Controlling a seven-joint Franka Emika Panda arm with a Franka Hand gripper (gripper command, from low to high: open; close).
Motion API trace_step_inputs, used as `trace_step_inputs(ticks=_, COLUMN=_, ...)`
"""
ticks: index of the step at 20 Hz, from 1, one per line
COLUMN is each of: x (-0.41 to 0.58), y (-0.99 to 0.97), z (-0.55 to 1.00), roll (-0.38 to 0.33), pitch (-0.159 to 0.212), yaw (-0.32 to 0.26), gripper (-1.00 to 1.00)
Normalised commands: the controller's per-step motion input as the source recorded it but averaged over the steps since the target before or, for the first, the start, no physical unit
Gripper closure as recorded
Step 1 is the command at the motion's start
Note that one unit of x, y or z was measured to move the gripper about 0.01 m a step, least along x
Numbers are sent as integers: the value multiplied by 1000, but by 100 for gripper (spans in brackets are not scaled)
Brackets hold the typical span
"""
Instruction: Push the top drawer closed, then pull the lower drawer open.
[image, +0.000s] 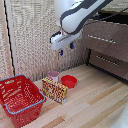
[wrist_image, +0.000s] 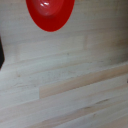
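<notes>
Over pale wooden flooring (image: 95, 100) we see our gripper (image: 66, 49), jaws parted and empty, hanging well apart from the top drawer (image: 106, 37) and the lower drawer (image: 110, 62).

Counting two wide brown drawer fronts on the cabinet, the top drawer (image: 106, 38) and the lower drawer (image: 109, 62), each with one slim silver bar handle. Down on the wooden floor (image: 95, 102): one red basket (image: 21, 98), one red bowl (image: 69, 81), one pink cup (image: 53, 76), one printed box (image: 54, 90). One robot arm (image: 80, 15) overhead, carrying one end effector (image: 66, 48).
</notes>
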Motion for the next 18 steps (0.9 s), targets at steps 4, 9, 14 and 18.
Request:
trace_step_inputs(ticks=4, x=0, y=0, z=32, roll=-375, pitch=0, yaw=123, gripper=-100)
trace_step_inputs(ticks=9, x=0, y=0, z=86, roll=-373, pitch=0, yaw=125, gripper=-100)
trace_step_inputs(ticks=14, x=0, y=89, z=144, roll=-375, pitch=0, yaw=72, gripper=-100)
trace_step_inputs(ticks=18, x=0, y=202, z=154, roll=-375, pitch=0, yaw=12, gripper=-100)
